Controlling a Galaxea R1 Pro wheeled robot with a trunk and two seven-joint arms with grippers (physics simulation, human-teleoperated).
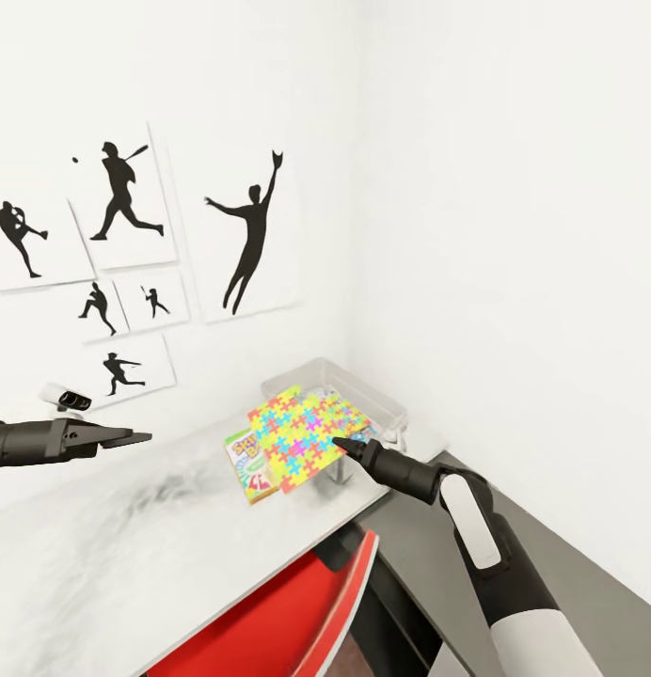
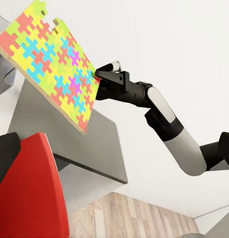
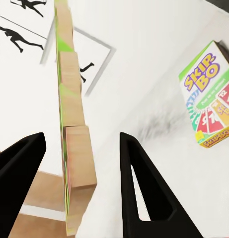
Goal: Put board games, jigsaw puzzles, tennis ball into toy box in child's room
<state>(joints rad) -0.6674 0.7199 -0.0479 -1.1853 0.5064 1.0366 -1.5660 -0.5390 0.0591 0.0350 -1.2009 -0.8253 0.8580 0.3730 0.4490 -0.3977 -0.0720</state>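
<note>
My right gripper [image 1: 342, 442] is shut on the edge of a multicoloured jigsaw puzzle [image 1: 293, 434], which it holds tilted above the table [image 1: 128, 527] beside the light grey toy box [image 1: 382, 390] in the back corner. The left wrist view shows the puzzle [image 2: 54, 64] off the desk, pinched by the right gripper [image 2: 99, 79]. Seen edge-on, the board [image 3: 74, 99] stands between the right fingers [image 3: 139, 188]. A green-yellow-red SKIP-BO board game [image 1: 248, 465] [image 3: 211, 101] lies flat on the table, partly under the puzzle. My left gripper [image 1: 128, 436] hovers far left, away from everything.
A red chair [image 1: 278, 621] [image 2: 25, 198] is tucked under the table's front edge. Black baseball-player pictures [image 1: 250, 235] hang on the white wall behind. More puzzle pattern shows over the toy box behind the held board. The wall corner closes in the toy box on the right.
</note>
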